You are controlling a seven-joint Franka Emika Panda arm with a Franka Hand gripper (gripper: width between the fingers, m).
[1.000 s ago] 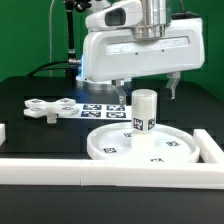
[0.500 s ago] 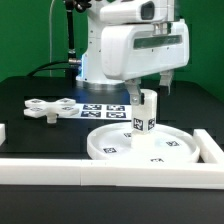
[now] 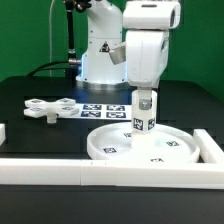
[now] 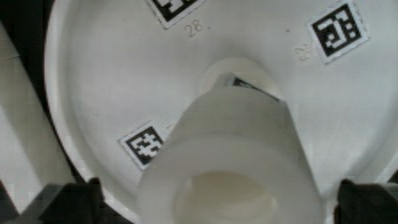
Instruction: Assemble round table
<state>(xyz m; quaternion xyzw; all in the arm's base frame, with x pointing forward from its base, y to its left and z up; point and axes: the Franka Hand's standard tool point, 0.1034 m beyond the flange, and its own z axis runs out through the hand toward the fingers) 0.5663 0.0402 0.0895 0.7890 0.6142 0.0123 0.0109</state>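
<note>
At the centre of the round disc (image 3: pixel 172 150) the leg (image 3: pixel 145 113) stands upright, its top straddled by the open, empty pincer (image 3: pixel 145 98), apparently lined up to grip it.

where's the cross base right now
In the exterior view, the cross-shaped base lies flat on the table at that view's left, beside the marker board.

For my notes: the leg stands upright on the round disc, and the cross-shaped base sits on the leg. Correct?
Not quite: the exterior view shows the cross-shaped base lying on the table, apart, at that view's left. The leg does stand upright on the round disc.
</note>
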